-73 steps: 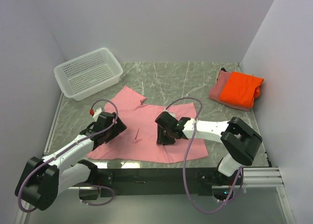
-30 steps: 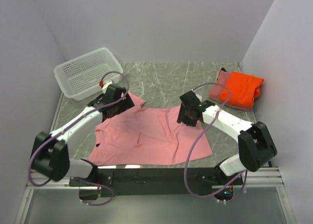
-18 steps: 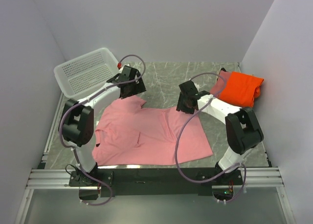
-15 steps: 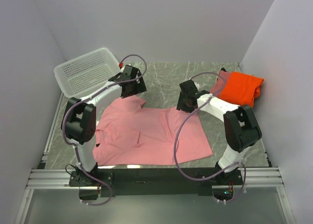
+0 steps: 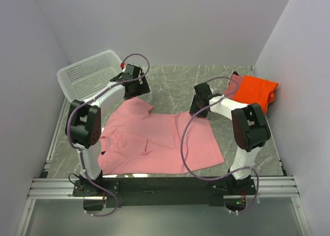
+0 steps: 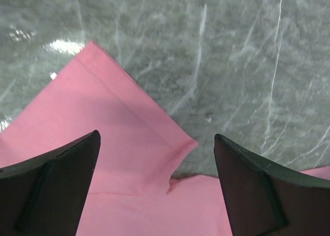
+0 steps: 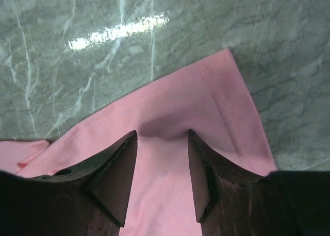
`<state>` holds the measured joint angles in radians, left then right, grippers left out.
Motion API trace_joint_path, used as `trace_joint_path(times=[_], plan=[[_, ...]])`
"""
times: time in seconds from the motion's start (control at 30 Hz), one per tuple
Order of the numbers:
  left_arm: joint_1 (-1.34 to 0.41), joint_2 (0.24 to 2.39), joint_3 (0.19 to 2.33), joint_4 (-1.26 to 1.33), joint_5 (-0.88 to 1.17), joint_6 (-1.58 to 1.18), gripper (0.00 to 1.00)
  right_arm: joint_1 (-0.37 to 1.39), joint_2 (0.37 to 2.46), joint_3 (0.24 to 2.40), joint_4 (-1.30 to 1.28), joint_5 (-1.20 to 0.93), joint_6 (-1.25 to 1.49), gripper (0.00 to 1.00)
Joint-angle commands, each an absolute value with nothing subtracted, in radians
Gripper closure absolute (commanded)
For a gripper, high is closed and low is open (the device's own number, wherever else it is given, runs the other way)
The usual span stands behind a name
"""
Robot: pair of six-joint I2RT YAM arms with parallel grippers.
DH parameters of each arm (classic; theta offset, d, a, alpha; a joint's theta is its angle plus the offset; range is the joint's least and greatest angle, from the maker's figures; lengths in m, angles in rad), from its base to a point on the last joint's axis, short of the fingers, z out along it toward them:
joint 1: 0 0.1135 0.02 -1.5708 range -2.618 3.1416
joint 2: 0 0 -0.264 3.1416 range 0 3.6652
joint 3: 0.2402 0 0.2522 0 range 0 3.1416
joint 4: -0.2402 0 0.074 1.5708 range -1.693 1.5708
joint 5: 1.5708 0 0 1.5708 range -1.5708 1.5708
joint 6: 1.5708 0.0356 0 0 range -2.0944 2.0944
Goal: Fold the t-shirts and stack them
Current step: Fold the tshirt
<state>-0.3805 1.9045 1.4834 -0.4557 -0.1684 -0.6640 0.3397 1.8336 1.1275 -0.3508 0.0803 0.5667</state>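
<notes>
The light pink t-shirt (image 5: 154,140), spread flat at the near edge of the worktop (image 5: 175,84), looks light and limp, best pinched at its sleeve hems, where the left fingers (image 6: 51,189) hang wide apart and the right fingers (image 7: 111,179) straddle cloth, not yet clenched.

The top camera looks down from high behind the near edge of the pink t-shirt (image 5: 154,140), taking most of it in. Each wrist camera faces down, close above one far corner, which the grippers hide in the top view.
</notes>
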Motion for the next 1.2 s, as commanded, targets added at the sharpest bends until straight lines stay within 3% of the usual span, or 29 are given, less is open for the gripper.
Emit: trace_joint_path(times=[0.0,0.6,0.87,1.03,1.17], plan=[[-0.359,1.934,1.552,-0.466,-0.152,-0.634,0.02,0.321,1.887,1.114,-0.363,0.060,0.560,0.49],[-0.321,2.083,1.672,-0.512,-0.161,-0.614,0.02,0.321,1.753,1.077,-0.578,0.135,0.716,0.50],[-0.316,2.160,1.739,-0.548,-0.262,-0.585,0.03,0.324,1.718,1.060,-0.595,0.150,0.724,0.50],[-0.316,2.200,1.795,-0.554,-0.316,-0.552,0.15,0.321,1.697,1.057,-0.569,0.138,0.716,0.50],[-0.316,2.241,1.839,-0.567,-0.328,-0.532,0.31,0.322,1.658,1.069,-0.568,0.137,0.710,0.50]])
